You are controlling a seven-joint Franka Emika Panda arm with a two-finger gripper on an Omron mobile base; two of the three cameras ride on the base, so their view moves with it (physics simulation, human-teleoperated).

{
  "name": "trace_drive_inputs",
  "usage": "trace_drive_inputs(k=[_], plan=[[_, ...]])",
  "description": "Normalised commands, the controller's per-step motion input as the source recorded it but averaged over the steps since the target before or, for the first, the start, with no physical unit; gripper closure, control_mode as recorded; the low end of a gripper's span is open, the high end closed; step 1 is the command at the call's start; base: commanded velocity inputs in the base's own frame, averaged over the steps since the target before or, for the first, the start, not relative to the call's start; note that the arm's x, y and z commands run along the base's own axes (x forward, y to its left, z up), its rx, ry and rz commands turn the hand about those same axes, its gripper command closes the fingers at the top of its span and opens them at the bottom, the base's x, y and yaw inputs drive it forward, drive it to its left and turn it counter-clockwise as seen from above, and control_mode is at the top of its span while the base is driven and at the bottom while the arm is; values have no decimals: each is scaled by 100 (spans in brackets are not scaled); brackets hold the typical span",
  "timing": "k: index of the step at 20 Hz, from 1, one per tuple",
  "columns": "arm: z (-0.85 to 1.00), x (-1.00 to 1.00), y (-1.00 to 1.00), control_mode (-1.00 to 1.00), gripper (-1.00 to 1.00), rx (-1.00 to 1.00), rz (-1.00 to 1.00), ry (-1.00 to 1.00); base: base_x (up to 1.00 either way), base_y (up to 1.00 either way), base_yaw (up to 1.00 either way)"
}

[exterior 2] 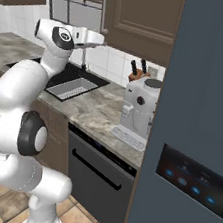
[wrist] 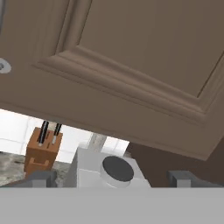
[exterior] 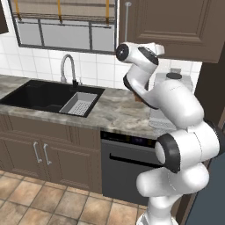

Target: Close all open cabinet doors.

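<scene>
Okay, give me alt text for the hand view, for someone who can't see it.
A dark brown cabinet door with a recessed panel looms close across the upper view. Below its edge stand a wooden knife block and a white appliance with a dark round cap.

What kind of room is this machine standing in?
A home kitchen, rendered by computer: a black sink with a curved tap, a dishwasher under the stone counter, and brown wall cabinet doors.

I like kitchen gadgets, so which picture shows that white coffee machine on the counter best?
The right base view: the coffee machine stands in full, front and tray visible. In the left base view the arm hides most of it. The hand view shows just its top and dark lid.
</scene>
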Motion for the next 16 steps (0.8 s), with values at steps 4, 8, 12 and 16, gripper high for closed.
trace_drive_inputs(k=[4,8,12,16], plan=[[-6,-47,27,-100,-100,0,-11,0,0,0,0],[-31,-70,15,-100,-100,1,-11,0,0,0,0],[-33,-90,27,-100,-100,7,-4,0,0,0,0],[-21,-90,33,-100,-100,10,4,0,0,0,0]])
